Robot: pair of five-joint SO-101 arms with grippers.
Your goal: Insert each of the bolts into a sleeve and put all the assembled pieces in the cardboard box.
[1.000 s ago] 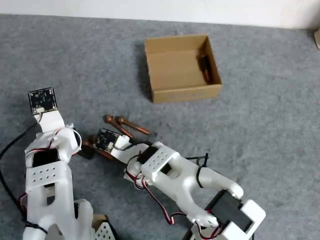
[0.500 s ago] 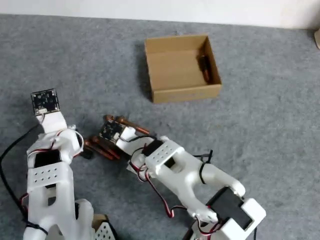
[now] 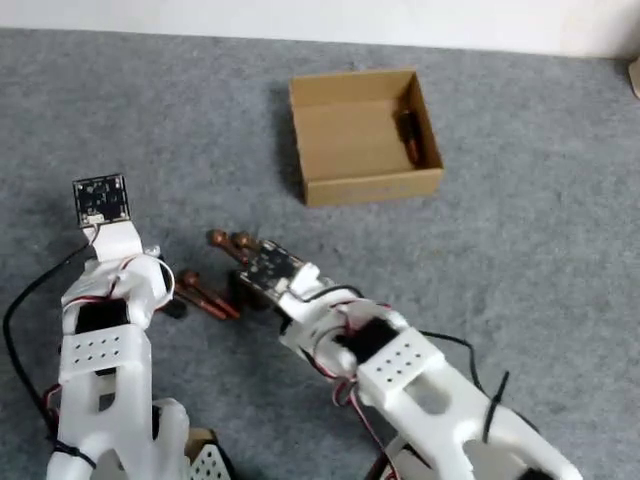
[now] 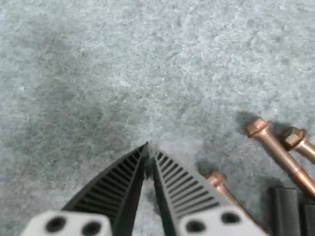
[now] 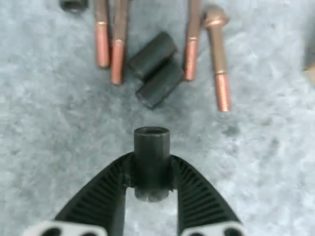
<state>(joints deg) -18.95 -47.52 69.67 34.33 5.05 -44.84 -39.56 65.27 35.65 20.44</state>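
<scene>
hidden from above: in the high view the right arm [image 3: 400, 370] sits right over its own gripper and the middle of the pile, so you can't see its fingers from up there
cut off: in the right wrist view three of the four bolts [image 5: 216, 54] run off the frame edge, and only the fourth shows its head. In the left wrist view a couple of dark blocks [image 4: 290, 206] are chopped by the frame, probably sleeves but I can't say for sure
hard to make out: there's a dark piece [image 3: 410, 135] in the box [image 3: 330, 180], lying against a side wall. Can't tell if it has a bolt in it
right gripper [image 5: 151, 162]: clamped on a dark sleeve [image 5: 151, 142], gripping its rear half, with the open end pointing away toward the pile
loose sleeves [image 5: 160, 83]: three of them, two touching side by side, lying between the bolts just ahead of the held one, and one apart
left gripper [image 4: 150, 150]: pinched together with nothing in it, tips aimed down at bare bench [image 4: 98, 73]. Bolts lie near it on one side, and one bolt head pokes out from behind a finger
left arm [image 3: 100, 330]: on the left in the high view, forearm stretched forward, just beside the bolts
right arm pose: comes in diagonally from the lower right, reaching to the pile
box spot: farther back on the bench, well apart from the pile
</scene>
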